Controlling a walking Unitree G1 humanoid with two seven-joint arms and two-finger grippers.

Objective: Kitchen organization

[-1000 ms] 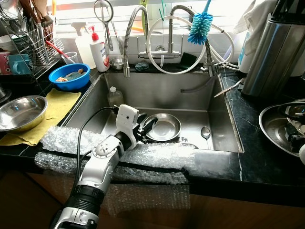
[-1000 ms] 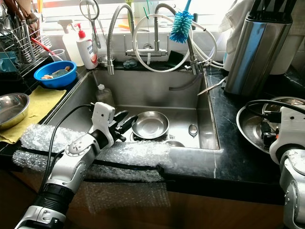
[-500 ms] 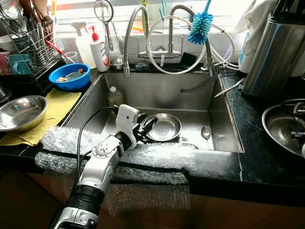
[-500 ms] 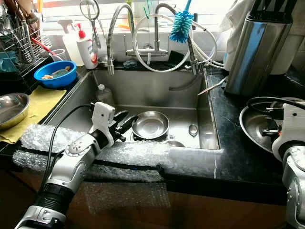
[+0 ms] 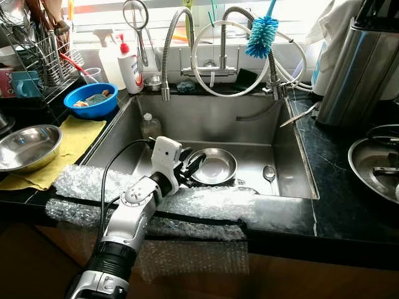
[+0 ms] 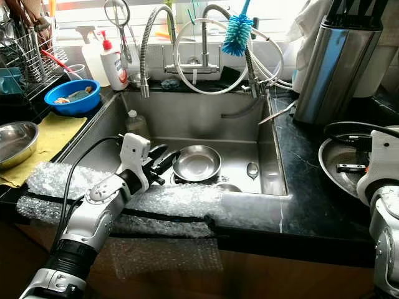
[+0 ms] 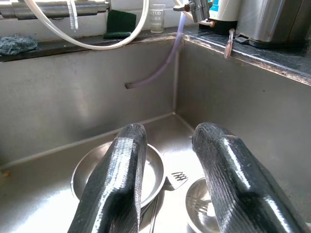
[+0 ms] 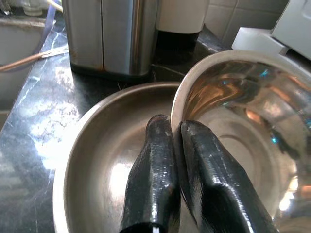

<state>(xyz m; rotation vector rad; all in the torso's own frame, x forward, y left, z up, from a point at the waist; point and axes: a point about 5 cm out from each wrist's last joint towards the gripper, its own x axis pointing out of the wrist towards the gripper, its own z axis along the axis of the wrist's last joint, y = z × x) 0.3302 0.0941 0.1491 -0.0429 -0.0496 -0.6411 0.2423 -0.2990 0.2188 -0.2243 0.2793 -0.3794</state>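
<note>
While the left arm reaches over the bubble wrap point(image 5: 187, 202) taped along the sink's near edge, the left end effector point(image 5: 192, 167) hangs inside the steel sink point(image 5: 206, 121) with its two black fingers point(image 7: 121, 179) spread apart and holding nothing. Just beyond them, on the sink floor, lies a shallow steel plate point(image 5: 214, 165); a fork point(image 7: 175, 179) rests beside its right rim, and a small steel cup point(image 7: 201, 208) sits nearer, to the right. A spoon point(image 5: 268, 173) lies further right on the sink floor, and a small plastic bottle point(image 5: 149, 126) stands in the far left corner.

On the dark tabletop point(image 6: 299, 187) right of the sink, the right end effector point(image 8: 176, 145) has its fingers pressed together on the rim of an inner steel bowl point(image 8: 243, 126), which sits tilted inside a wider steel bowl point(image 8: 97, 160); the grip looks firm, though the bowl's far side is cut off. A tall steel canister point(image 6: 330, 62) stands behind them.

On the left tabletop, a steel bowl point(image 5: 25, 146) rests on a yellow cloth point(image 5: 75, 134), with a blue bowl point(image 5: 93, 98) further back beside a white soap bottle point(image 5: 129, 65). A blue bottle brush point(image 5: 262, 34) hangs by the faucet point(image 5: 221, 43).
</note>
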